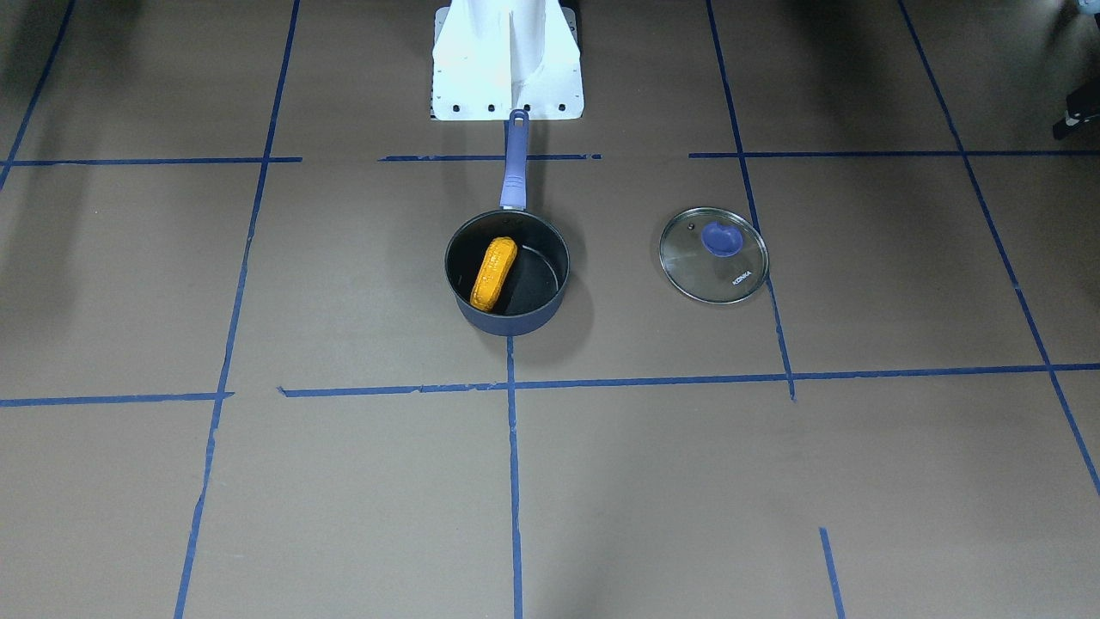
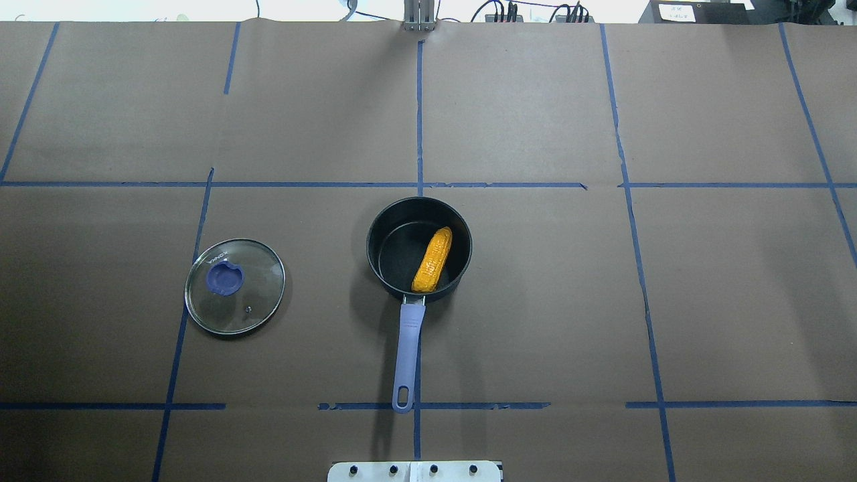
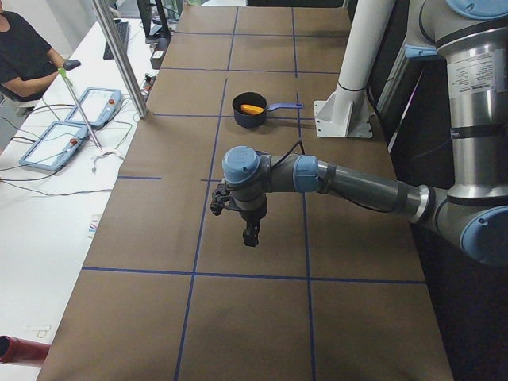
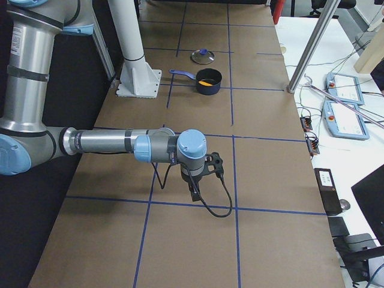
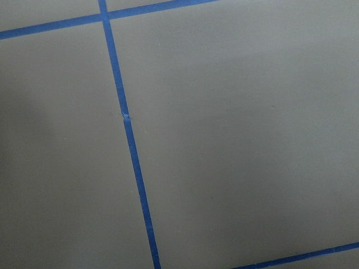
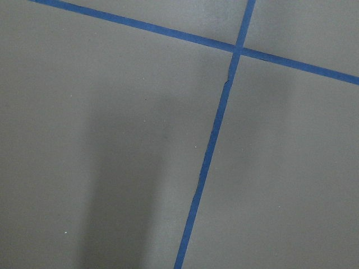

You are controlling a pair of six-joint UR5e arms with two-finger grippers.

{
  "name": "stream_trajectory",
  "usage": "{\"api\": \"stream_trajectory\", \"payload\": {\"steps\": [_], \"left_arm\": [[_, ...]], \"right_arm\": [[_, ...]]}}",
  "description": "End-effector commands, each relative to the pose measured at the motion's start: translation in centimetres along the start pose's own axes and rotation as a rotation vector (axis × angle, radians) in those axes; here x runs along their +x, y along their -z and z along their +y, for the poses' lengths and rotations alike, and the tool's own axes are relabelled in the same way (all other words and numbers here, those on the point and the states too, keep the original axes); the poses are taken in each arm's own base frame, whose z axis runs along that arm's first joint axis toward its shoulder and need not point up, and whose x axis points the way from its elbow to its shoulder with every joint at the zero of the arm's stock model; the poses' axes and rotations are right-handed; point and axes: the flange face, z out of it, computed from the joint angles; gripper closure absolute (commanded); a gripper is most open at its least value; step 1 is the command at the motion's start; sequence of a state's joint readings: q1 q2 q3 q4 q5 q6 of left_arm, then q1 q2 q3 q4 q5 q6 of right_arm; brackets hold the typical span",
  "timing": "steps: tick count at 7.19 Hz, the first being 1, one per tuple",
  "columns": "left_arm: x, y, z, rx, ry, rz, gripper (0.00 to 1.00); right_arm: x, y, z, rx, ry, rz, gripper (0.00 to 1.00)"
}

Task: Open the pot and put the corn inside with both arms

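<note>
The navy pot (image 1: 512, 322) stands open mid-table, its purple-blue handle toward the robot base. The orange-yellow corn (image 1: 493, 273) lies inside it, leaning on the wall; both show in the overhead view, the pot (image 2: 408, 338) and the corn (image 2: 432, 260). The glass lid (image 2: 234, 286) lies flat on the table on my left side. My left gripper (image 3: 250, 236) hangs over bare table far from the pot. My right gripper (image 4: 195, 193) does the same at the other end. I cannot tell whether either is open or shut. Both wrist views show only table paper.
The white robot base plate (image 1: 507, 94) sits just behind the pot handle's tip. Blue tape lines cross the brown table. Operators' desks with teach pendants (image 3: 59, 147) run along the far side, beyond a metal post (image 3: 119, 55).
</note>
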State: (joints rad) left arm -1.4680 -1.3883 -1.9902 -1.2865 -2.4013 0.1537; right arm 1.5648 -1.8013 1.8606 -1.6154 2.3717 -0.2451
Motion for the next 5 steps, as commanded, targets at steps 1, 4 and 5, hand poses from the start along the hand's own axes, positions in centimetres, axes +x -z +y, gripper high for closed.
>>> {"api": "stream_trajectory", "payload": {"steps": [1, 4, 5], "left_arm": [[-0.02, -0.07, 0.16, 0.001, 0.000, 0.004, 0.00], [-0.06, 0.06, -0.33, -0.002, 0.001, -0.006, 0.00], [-0.06, 0.00, -0.46, -0.003, -0.001, -0.008, 0.00]], "right_arm": [[0.09, -0.07, 0.00, 0.000, -0.001, 0.002, 0.00], [-0.05, 0.04, -0.06, 0.004, 0.003, 0.000, 0.00], [0.21, -0.25, 0.18, -0.003, -0.004, -0.001, 0.00]]}}
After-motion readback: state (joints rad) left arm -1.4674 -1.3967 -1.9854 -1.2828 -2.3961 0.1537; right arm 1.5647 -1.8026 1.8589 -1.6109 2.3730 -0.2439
